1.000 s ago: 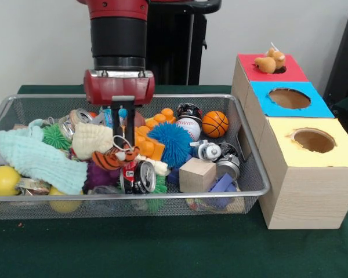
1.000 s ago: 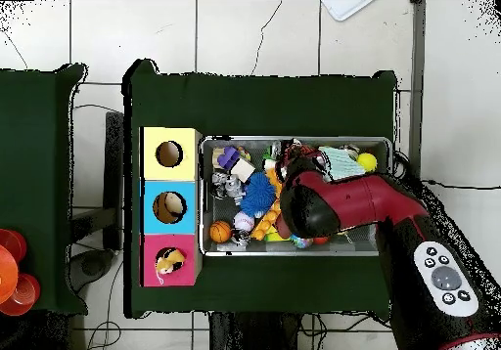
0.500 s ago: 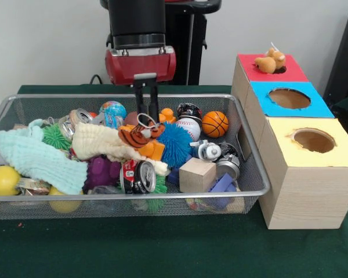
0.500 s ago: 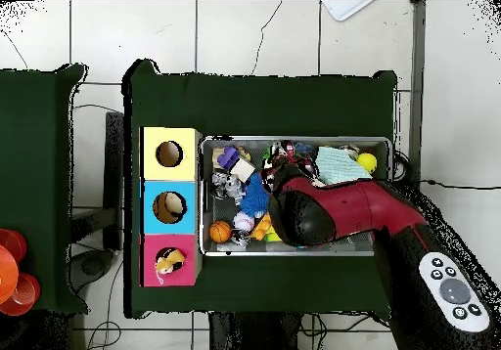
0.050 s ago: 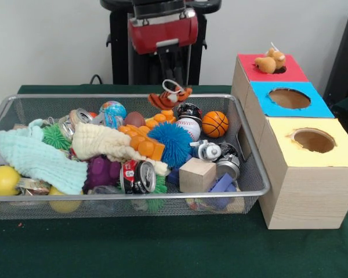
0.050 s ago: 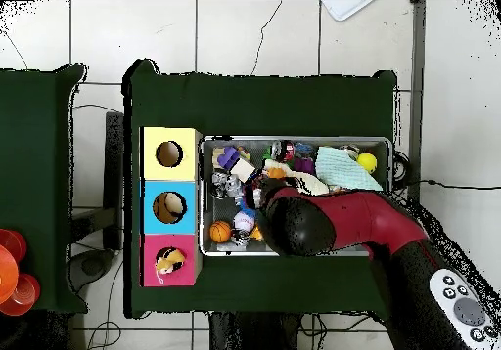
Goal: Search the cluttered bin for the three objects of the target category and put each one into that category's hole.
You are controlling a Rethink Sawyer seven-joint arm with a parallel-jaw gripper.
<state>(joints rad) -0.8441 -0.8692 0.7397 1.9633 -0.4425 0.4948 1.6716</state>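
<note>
No legible text or labels

Red arm (image 6: 333,224) over cluttered bin (image 6: 382,143)

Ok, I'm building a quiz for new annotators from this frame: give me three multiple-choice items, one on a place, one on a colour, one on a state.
1. Where is the orange striped tiger plush toy?
A. buried in the wire mesh bin
B. hanging from the gripper above the bin
C. in the yellow hole

2. Which box top carries the orange stuffed animal?
A. red
B. blue
C. yellow

3. The gripper is:
A. open
B. shut on the toy
C. out of view

Answers: B, it dangles over the bin's far rim; A, it sits at the red-topped box; B, the toy hangs from it.
</note>
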